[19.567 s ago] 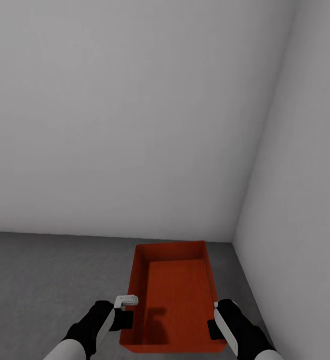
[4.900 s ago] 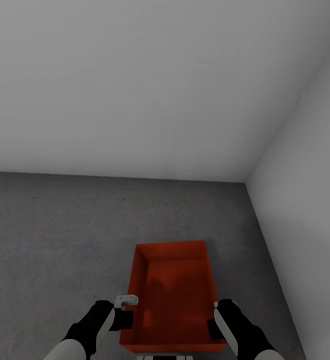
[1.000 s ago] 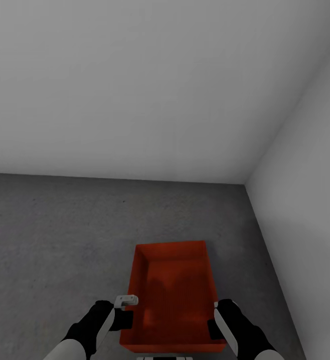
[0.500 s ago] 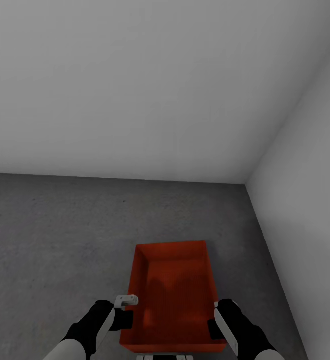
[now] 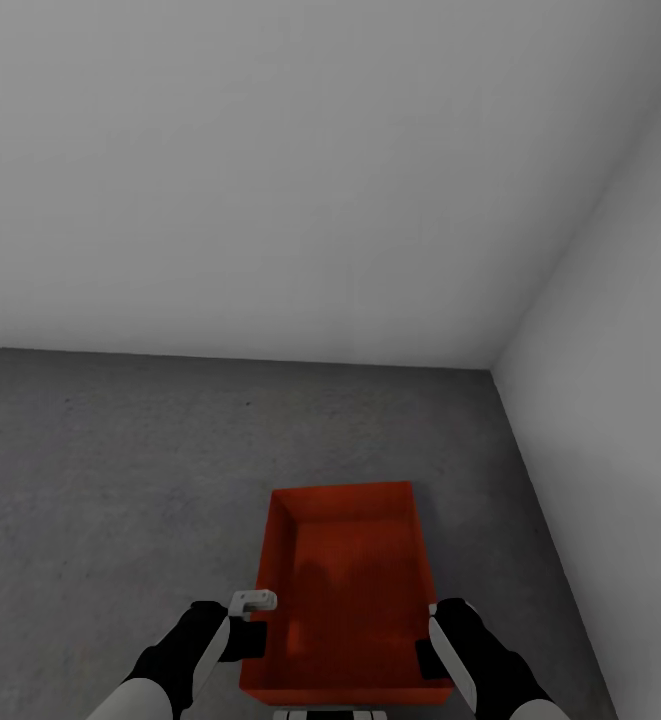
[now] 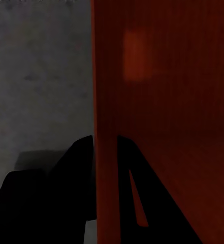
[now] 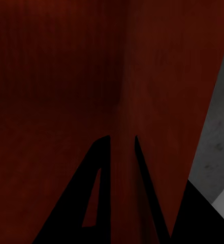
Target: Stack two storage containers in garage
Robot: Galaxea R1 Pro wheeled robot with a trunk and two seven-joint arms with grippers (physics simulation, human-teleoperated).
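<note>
Setting: a bare garage corner, two pale grey-white walls meeting at the right of the head view, with the dark grey speckled concrete floor below.

Storage container: one red-orange lidless bin, held between both arms close in front of the robot, its long sides running away from the camera toward the corner. It sits level and its inside holds nothing. Whether its underside touches the floor cannot be told from these views.

Left gripper: at the bin's left long wall, near the end nearest the robot. In the left wrist view the dark fingers straddle that thin wall, one outside over the concrete and one inside the bin, pressed tight against it, so the wall is clamped between them.

Right gripper: at the right long wall, roughly level with the left one. In the right wrist view its fingertips both show against the bin's inside, with a clear gap between them.

Arms: black forearm sleeves with white upper sections enter from the lower edge of the head view, either side of the bin.

Base: a pale strip of the robot's body shows just under the bin's near wall.
</note>
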